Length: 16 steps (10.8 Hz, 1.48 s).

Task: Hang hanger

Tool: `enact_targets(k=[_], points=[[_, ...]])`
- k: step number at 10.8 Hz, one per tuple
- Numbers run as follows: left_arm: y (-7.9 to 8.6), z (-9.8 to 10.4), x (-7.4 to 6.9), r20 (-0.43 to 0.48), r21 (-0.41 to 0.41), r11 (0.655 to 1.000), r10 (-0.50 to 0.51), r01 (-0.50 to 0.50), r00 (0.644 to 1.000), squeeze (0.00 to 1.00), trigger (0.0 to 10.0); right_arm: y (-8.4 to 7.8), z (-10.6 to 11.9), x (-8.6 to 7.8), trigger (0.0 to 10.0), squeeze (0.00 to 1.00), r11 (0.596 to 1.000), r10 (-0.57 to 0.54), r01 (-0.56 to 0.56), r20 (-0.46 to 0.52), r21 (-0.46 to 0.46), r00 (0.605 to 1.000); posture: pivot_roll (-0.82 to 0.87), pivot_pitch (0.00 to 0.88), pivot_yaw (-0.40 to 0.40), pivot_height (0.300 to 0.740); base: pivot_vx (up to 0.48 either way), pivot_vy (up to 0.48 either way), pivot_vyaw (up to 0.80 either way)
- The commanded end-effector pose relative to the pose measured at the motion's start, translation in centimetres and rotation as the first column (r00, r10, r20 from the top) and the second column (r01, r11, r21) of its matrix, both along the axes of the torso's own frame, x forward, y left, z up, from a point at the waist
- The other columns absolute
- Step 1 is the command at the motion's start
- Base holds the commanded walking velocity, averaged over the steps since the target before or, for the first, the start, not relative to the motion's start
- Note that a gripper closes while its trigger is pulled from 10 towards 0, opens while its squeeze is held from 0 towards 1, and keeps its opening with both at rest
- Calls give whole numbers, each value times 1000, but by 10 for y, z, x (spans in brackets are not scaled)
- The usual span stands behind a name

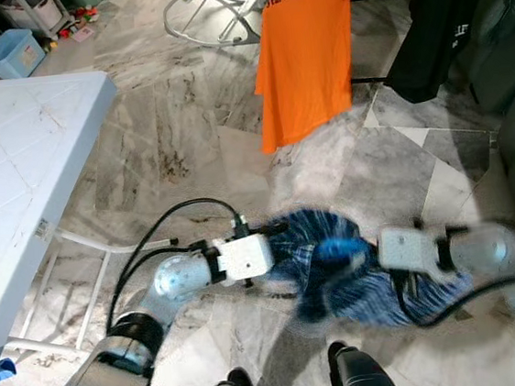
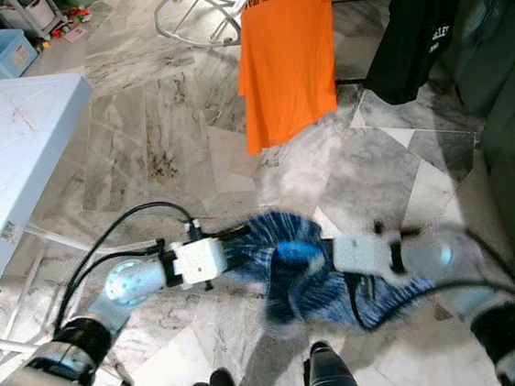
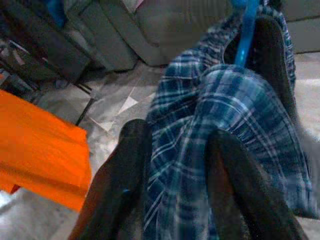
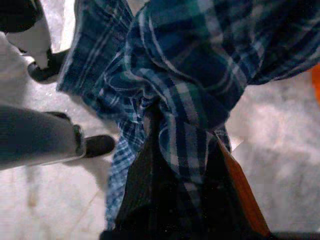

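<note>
Left eye view shows my left gripper (image 1: 282, 250) clamped on one side of the blue plaid garment (image 1: 339, 267), my right gripper (image 1: 361, 256) clamped on the other, the cloth bunched between them above the marble floor (image 1: 187, 136). My left wrist view catches a blue hanger (image 3: 245, 30) inside the fabric. An orange T-shirt (image 1: 307, 49) hangs ahead, to the right.

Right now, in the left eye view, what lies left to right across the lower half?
White table → left end effector → blue plaid garment → right end effector.
</note>
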<state>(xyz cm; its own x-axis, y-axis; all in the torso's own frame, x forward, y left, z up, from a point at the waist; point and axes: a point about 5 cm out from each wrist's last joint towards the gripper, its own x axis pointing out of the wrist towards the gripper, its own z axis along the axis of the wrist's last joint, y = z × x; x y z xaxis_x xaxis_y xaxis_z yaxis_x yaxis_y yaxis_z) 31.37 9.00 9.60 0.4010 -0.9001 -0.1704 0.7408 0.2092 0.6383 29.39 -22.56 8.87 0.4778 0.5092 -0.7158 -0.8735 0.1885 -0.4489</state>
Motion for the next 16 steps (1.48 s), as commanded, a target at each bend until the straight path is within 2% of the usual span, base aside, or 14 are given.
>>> enact_targets(k=[1, 3, 4, 5, 6, 7, 8, 9, 10, 11, 12, 14, 15, 16], points=[[7, -5, -5, -1, 42, 999, -30, 30, 1000, 1000, 10000, 2, -5, -1, 0, 0, 1000, -15, 15, 0, 8, 1000, -405, 192, 115, 740, 0, 0, 0], [13, -7, -5, 16, 68, 998, -19, 18, 1000, 1000, 10000, -1, -5, 2, 0, 0, 997, -78, 78, 33, 6, 996, -417, 195, 121, 740, 0, 0, 0], [16, -4, 1, 11, -13, 996, 90, -90, 996, 1000, 10000, -3, -12, 3, 0, 0, 983, -182, 179, 62, 50, 981, -422, 193, 121, 740, 0, 0, 0], [18, -4, 3, 5, -46, 990, 135, -135, 991, 1000, 10000, -4, -16, 2, 0, 0, 971, -231, 227, 62, 72, 971, -423, 194, 121, 740, 0, 0, 0], [21, -6, 6, -36, -112, 967, 228, -231, 973, 1000, 10000, -9, -29, -3, 0, 0, 941, -332, 325, 66, 92, 941, -426, 188, 117, 740, 0, 0, 0], [26, -11, 7, -98, -171, 930, 312, -325, 945, 1000, 10000, -13, -39, -8, 0, 0, 886, -453, 441, 65, 145, 889, -425, 180, 113, 740, 0, 0, 0], [30, -15, 9, -142, -204, 886, 393, -416, 908, 1000, 10000, -16, -46, -10, 0, 0, 830, -545, 527, 65, 184, 836, -424, 177, 110, 740, 0, 0, 0], [40, -22, 15, -259, -240, 763, 546, -601, 797, 1000, 10000, -20, -53, -11, 0, 0, 698, -697, 663, 43, 271, 716, -422, 165, 104, 740, 0, 0, 0], [47, -32, 18, -387, -241, 617, 647, -749, 657, 1000, 10000, -22, -54, -13, 0, 0, 530, -819, 758, -3, 381, 574, -428, 148, 96, 740, 0, 0, 0], [48, -33, 18, -420, -257, 574, 658, -778, 625, 702, 10000, -22, -52, -14, 0, 0, 429, -869, 781, -30, 454, 494, -431, 136, 90, 740, 0, 0, 0], [50, -36, 17, -450, -256, 533, 672, -806, 588, 0, 10000, -21, -50, -15, 0, 0, 332, -904, 792, -67, 512, 422, -434, 119, 87, 740, 0, 0, 0], [53, -43, 16, -539, -250, 434, 680, -865, 497, 0, 10000, -15, -50, -18, 0, 0, 197, -939, 789, -118, 582, 322, -444, 83, 89, 740, 0, 0, 0], [54, -47, 14, -595, -242, 390, 663, -888, 454, 0, 10000, -7, -55, -20, 0, 0, 159, -940, 799, -159, 579, 303, -445, 65, 88, 740, 0, 0, 0], [53, -47, 14, -598, -245, 392, 658, -887, 457, 0, 10000, 0, -57, -20, 0, 0, 167, -938, 800, -157, 576, 309, -448, 57, 88, 740, 0, 0, 0]])
